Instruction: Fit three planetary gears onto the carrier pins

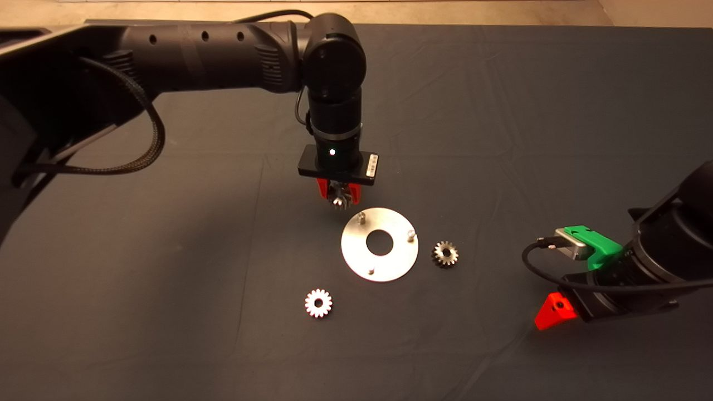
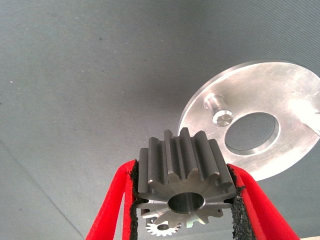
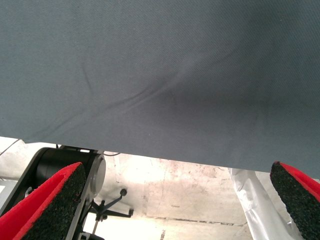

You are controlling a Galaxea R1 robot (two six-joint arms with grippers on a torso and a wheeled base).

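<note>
Left gripper [image 1: 339, 196]: I see it hanging from the arm that reaches in from the left, just beyond the disc's far-left rim. Its red fingers [image 2: 112, 205] pinch a gear between the black pads.
Held gear [image 2: 185, 180]: clamped on two opposite sides, teeth and bore plain in my left wrist view; in the head view it sits just outside the disc's edge, close to the nearest pin.
Near-left gear [image 1: 318, 303]: flat on the mat, in front of the disc and to its left, apart from it. It shows pale and bright.
Disc [image 1: 395, 262]: flat on the mat at the middle, round, silvery, with a large centre hole.
Pins: I count three standing near the rim, all bare. One at the far-left [image 1: 361, 217], closest to the held gear; one at the near edge [image 1: 370, 271]; one at the right [image 1: 410, 234].
Right gear [image 1: 445, 254]: flat on the mat just beside the disc's right rim, not touching it as far as I can tell. It looks darker than the near-left one.
Right gripper [image 3: 172, 210]: parked at the lower right of the mat, well apart from the disc. My right wrist view has its fingers spread wide with nothing between them, mat edge and floor beyond.
Mat [image 1: 167, 250]: dark cloth, lightly creased, under everything.
</note>
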